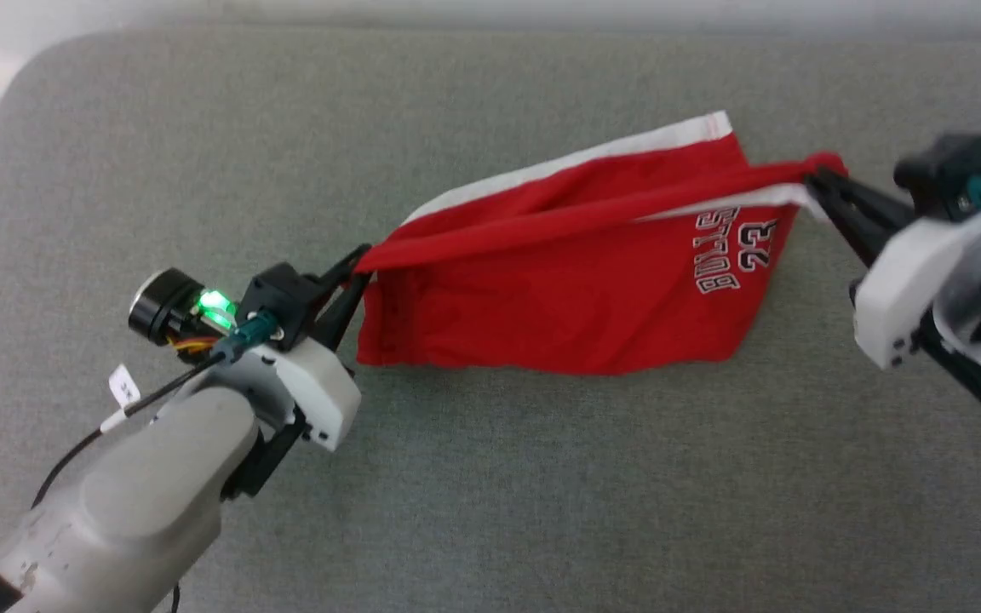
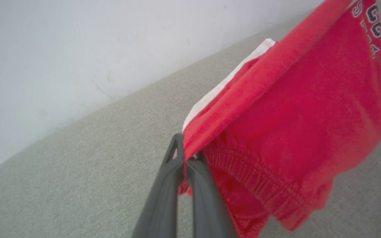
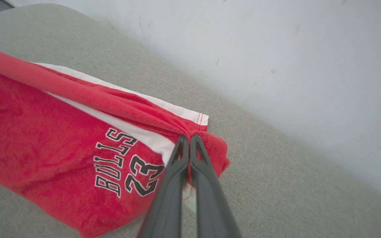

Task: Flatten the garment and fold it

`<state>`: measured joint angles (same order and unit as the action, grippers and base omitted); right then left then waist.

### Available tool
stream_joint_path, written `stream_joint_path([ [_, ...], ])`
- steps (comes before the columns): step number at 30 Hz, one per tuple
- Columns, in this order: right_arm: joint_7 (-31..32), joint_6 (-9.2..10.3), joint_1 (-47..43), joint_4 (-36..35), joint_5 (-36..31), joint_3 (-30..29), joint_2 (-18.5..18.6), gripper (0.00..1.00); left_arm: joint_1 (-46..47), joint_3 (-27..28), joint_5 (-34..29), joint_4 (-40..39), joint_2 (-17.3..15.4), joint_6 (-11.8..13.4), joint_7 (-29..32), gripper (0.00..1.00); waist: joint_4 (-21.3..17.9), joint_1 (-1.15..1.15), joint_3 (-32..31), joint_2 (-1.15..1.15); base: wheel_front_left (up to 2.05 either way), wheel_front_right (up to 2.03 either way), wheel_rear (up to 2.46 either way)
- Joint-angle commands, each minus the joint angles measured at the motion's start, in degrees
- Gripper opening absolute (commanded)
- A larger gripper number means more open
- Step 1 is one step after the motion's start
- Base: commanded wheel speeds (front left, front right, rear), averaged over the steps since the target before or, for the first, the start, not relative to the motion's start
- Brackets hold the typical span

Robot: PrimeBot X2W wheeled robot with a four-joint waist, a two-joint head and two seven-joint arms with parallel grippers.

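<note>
The red shorts (image 1: 559, 289) hang stretched between both grippers above the grey surface, the taut upper edge running from lower left to upper right. A white side stripe (image 1: 593, 153) shows along the back, and "BULLS 23" (image 1: 733, 251) sits near the right end. My left gripper (image 1: 356, 271) is shut on the waistband end, whose gathered elastic (image 2: 250, 175) shows in the left wrist view by the gripper (image 2: 187, 158). My right gripper (image 1: 818, 180) is shut on the leg-hem end; in the right wrist view the gripper (image 3: 189, 140) pinches bunched red cloth (image 3: 45, 132) beside the print.
A wide grey fabric surface (image 1: 490, 494) spreads under the shorts, with a rounded corner at the far left (image 1: 39, 60). A pale wall (image 2: 78, 49) runs along its far edge. The lower part of the shorts sags down toward the surface.
</note>
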<state>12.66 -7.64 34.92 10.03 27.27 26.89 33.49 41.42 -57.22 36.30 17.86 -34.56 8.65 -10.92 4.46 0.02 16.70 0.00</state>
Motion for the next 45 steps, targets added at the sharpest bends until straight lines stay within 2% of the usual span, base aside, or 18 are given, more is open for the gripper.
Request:
stream_joint_path([
  [1,0.2,0.15,2.0,1.4,0.2,0.5,-0.4,0.0,1.0,0.5,0.2,1.0,0.3,-0.2,-0.5,0.0,2.6,-0.02,5.5,0.0,0.0,0.0,0.0],
  [9,-0.7,0.15,17.2,19.8,-0.9,6.4,-6.2,0.0,6.5,1.1,-0.4,8.0,4.3,-2.4,-2.0,0.0,4.4,-0.02,10.7,0.0,0.0,0.0,0.0],
  [13,-2.4,0.15,21.1,27.8,-1.3,9.1,-8.4,0.0,7.7,1.0,-0.6,10.4,5.5,-3.2,-2.6,0.0,4.8,-0.02,11.5,0.0,0.0,0.0,0.0],
  [17,-4.7,0.15,22.5,31.8,0.2,12.6,-9.1,0.0,7.6,0.9,-1.1,11.6,6.7,-3.4,-3.2,0.0,5.0,-0.02,10.6,0.0,0.0,0.0,0.0],
  [18,-5.5,0.15,22.7,31.9,0.8,13.4,-8.9,0.22,7.3,1.0,-1.1,11.7,6.9,-3.3,-3.4,0.08,4.9,-0.02,10.1,0.0,0.0,0.0,0.0],
  [19,-6.2,0.15,22.8,31.8,1.7,14.1,-8.6,0.59,6.8,1.1,-1.2,11.5,7.0,-3.1,-3.5,0.51,4.8,-0.02,9.5,0.0,0.0,0.0,0.0],
  [20,-6.7,0.15,23.0,31.4,2.6,14.8,-8.1,1.0,6.4,1.3,-1.6,11.1,7.0,-2.6,-3.7,1.0,4.6,-0.02,8.8,0.0,0.0,0.0,0.0],
  [24,-7.2,0.15,23.8,27.7,6.2,17.3,-4.4,1.0,3.4,4.0,-2.7,6.8,6.4,0.0,-4.0,1.0,4.0,-0.02,5.9,0.0,0.0,0.0,0.0],
  [28,-2.9,0.15,24.9,20.7,9.9,20.2,1.7,1.0,-1.4,8.8,-5.6,-1.4,5.2,4.3,-4.1,1.0,4.0,-0.02,3.6,0.0,0.0,0.0,0.0],
  [32,8.5,0.15,26.1,13.8,15.1,23.6,8.4,1.0,-6.4,13.6,-7.8,-8.2,5.0,6.9,-4.1,1.0,4.9,-0.02,2.4,0.0,0.0,0.0,0.0],
  [37,23.4,0.15,27.5,8.8,22.8,26.7,14.0,1.0,-11.1,19.8,-10.5,-13.7,7.4,9.3,-4.1,1.0,6.8,-0.02,2.8,0.0,0.0,0.0,0.0],
  [40,28.2,0.15,27.4,9.3,25.4,27.5,14.6,1.0,-13.2,23.7,-12.2,-15.6,10.3,10.3,-4.1,1.0,8.2,-0.02,3.8,0.0,0.0,0.0,0.0],
  [42,29.1,0.15,27.3,11.2,26.4,26.9,13.7,1.0,-14.5,26.4,-13.7,-16.7,12.4,10.6,-4.1,1.0,9.1,-0.02,4.6,0.0,0.0,0.0,0.0],
  [45,29.0,0.15,26.5,15.5,26.4,25.9,11.8,1.0,-16.1,29.1,-15.9,-17.0,15.5,9.3,-4.1,1.0,10.9,-0.02,5.9,0.0,0.0,0.0,0.0],
])
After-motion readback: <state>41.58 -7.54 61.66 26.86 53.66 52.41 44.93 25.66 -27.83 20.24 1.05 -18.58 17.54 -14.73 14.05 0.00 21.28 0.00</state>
